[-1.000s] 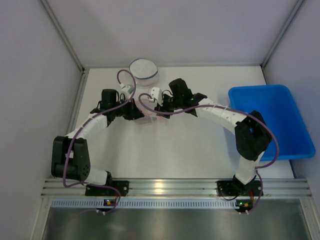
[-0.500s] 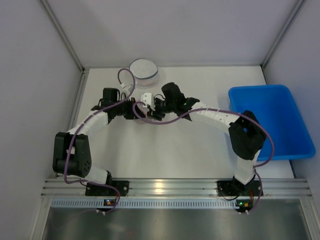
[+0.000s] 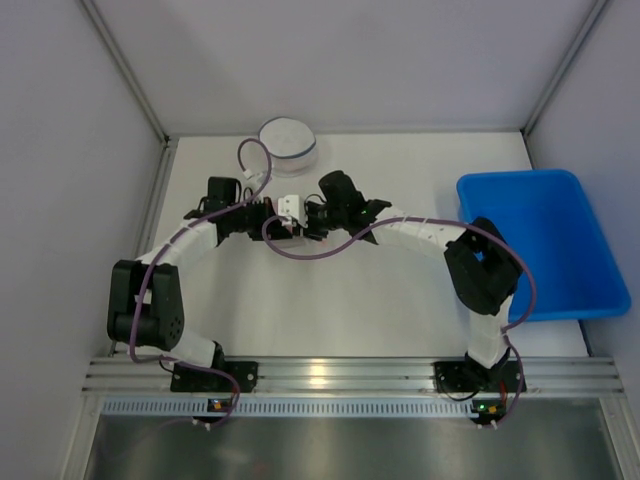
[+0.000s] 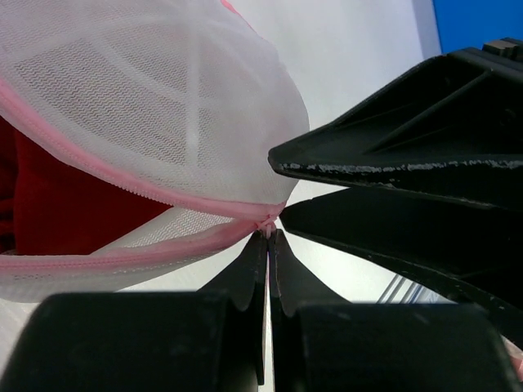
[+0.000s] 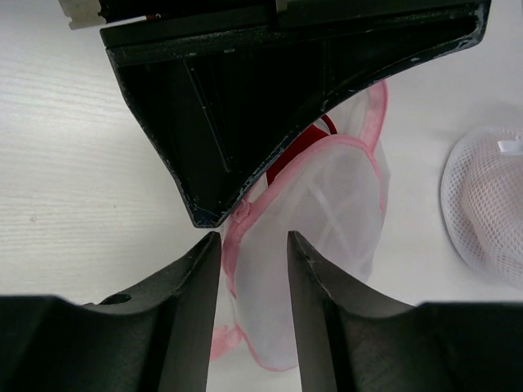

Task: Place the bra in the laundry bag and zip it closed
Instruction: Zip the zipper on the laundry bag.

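left claw is pinching, fingers together, the laundry bag at its pink zipper end. right claw is straddling the zipper, fingers apart. red bra is showing inside.

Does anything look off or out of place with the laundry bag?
Nothing damaged or spilled. The laundry bag gapes along its pink zipper, the red bra showing inside; the left gripper pinches the zipper's end.

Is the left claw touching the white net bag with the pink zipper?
Touching. In the left wrist view the left gripper pinches the white mesh laundry bag at its pink zipper end.
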